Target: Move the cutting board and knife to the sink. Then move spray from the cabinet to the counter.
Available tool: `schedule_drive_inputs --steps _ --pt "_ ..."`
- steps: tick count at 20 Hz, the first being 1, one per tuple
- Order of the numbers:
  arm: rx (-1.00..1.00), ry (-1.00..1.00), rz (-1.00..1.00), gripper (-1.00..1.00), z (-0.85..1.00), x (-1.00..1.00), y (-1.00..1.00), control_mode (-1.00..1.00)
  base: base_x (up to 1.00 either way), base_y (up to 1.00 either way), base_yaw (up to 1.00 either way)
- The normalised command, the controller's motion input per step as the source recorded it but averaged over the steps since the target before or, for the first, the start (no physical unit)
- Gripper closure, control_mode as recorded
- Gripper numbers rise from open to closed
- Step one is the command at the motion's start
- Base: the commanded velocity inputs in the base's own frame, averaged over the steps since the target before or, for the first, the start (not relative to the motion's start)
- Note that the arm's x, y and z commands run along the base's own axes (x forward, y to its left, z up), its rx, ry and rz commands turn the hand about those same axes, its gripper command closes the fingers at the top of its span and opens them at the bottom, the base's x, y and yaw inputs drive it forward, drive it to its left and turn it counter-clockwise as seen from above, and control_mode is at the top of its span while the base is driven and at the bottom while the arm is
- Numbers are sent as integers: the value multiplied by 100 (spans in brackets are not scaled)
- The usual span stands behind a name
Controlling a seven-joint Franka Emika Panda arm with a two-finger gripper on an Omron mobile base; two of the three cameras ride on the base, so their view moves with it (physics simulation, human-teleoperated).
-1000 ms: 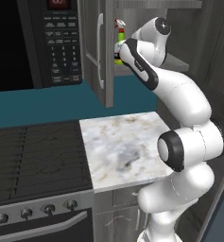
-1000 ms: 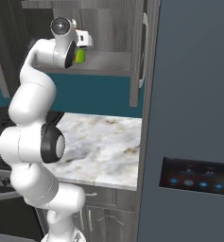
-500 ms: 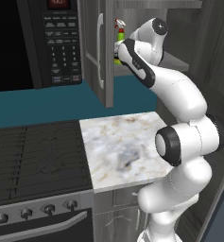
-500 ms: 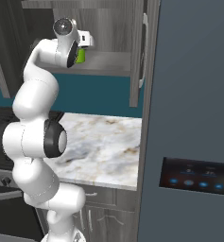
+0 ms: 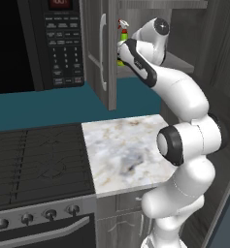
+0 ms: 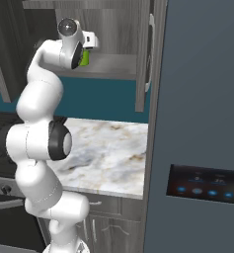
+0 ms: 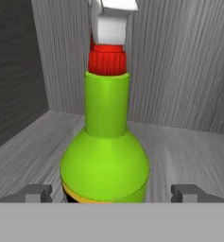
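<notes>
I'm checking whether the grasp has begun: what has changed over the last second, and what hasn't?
The arm has pushed slightly deeper into the cabinet, bringing the gripper closer around the spray; its open fingertips now flank the bottle's lower body. Nothing has been taken hold of or let go. The spray stays upright on the cabinet shelf, the door stays open, and the counter looks unchanged.

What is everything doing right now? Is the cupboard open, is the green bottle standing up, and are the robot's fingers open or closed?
cabinet: door swung open.
spray: standing upright on the cabinet shelf, not gripped.
gripper: open, a fingertip on each side of the spray's body.
counter: nothing on it.
microwave: door shut.
</notes>
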Motion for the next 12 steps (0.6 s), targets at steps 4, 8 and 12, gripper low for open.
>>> schedule_drive_inputs --steps 4,8,12 --pt "0 0 0 -100 0 11 4 -100 0 0 0" --pt "0 0 1 -100 -1 4 0 -100 0 0 0" --pt "0 0 1 -100 -1 7 0 -100 0 0 0"
